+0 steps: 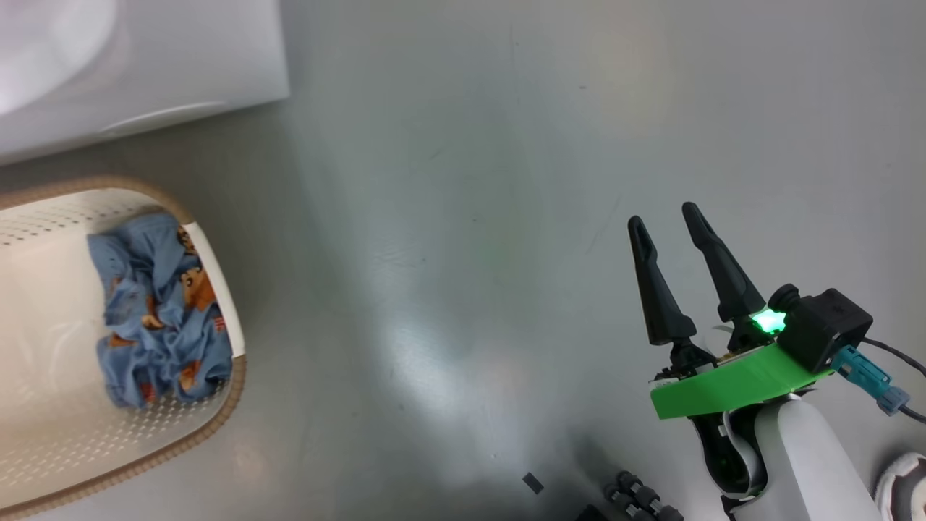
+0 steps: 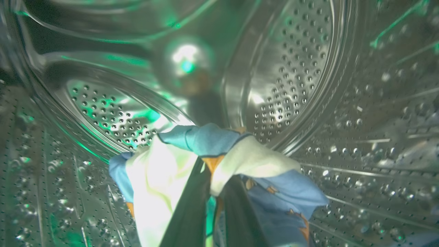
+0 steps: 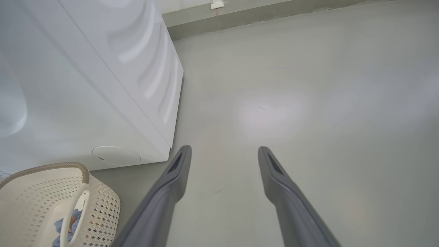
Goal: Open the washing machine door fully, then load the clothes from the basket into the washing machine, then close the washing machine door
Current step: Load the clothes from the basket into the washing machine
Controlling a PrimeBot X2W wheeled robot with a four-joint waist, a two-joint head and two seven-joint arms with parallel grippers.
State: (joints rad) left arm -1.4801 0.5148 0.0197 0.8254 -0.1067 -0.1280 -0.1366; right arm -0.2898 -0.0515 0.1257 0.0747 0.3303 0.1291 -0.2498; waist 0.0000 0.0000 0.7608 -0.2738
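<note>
In the left wrist view my left gripper (image 2: 214, 199) is inside the steel perforated drum of the washing machine (image 2: 291, 75), shut on a bundle of clothes (image 2: 240, 154), light blue and cream fabric draped over its dark fingers. A second blue bundle of clothes (image 1: 163, 311) with orange figures lies in the cream basket (image 1: 217, 420) at the left of the head view. My right gripper (image 1: 662, 221) hangs open over bare floor at the lower right, holding nothing. The washing machine's white body (image 3: 103, 85) stands behind the basket (image 3: 99, 212). The door is out of view.
Grey glossy floor (image 1: 470, 253) spreads between the basket and my right arm. A wall base with a small white fitting (image 3: 217, 4) runs at the far end. A white shoe tip (image 1: 904, 485) and dark robot parts (image 1: 636, 499) sit at the bottom edge.
</note>
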